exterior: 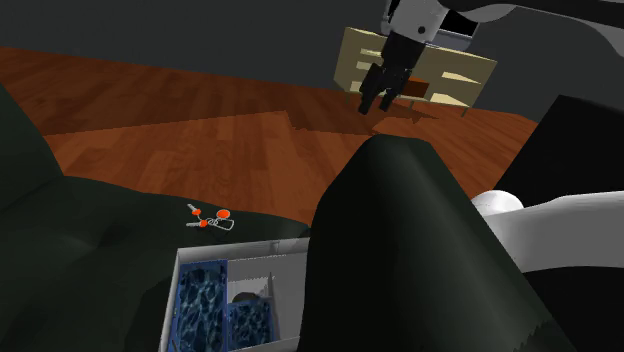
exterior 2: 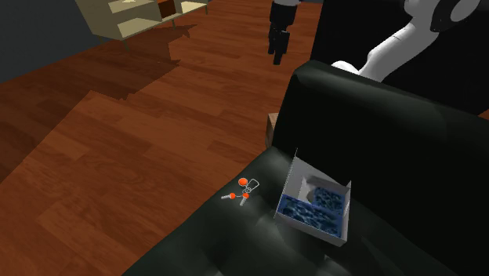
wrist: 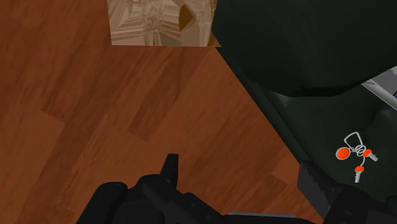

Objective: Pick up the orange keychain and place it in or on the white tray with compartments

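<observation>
An orange keychain with a silver ring and small keys lies on the dark sofa seat. Just beside it on the same seat stands a white tray whose compartments have a blue patterned lining. In the second exterior view the keychain sits to the left of the tray. My black gripper hangs open and empty, high over the wooden floor beyond the sofa's arm. In the wrist view the keychain lies off to the side of the gripper, far below it.
The sofa's tall dark backrest rises between the stand and the seat. A beige cabinet stands on the wooden floor behind the gripper. A small tan box sits by the sofa's end.
</observation>
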Controlling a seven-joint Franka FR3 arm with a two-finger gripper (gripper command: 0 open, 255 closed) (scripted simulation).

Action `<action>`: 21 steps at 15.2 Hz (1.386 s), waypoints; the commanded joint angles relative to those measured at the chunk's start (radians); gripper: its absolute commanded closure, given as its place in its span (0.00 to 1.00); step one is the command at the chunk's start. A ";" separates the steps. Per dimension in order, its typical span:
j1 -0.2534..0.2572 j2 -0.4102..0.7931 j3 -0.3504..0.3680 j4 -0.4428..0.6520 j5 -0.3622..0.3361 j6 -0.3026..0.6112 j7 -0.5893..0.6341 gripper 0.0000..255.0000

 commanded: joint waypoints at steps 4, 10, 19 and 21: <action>0.025 0.065 0.044 -0.008 0.023 0.065 0.025 0.00; 0.069 0.217 0.130 0.004 0.056 0.189 0.073 0.00; 0.120 0.489 0.254 0.093 0.057 0.347 0.154 0.00; 0.129 0.555 0.280 0.124 0.047 0.376 0.175 0.00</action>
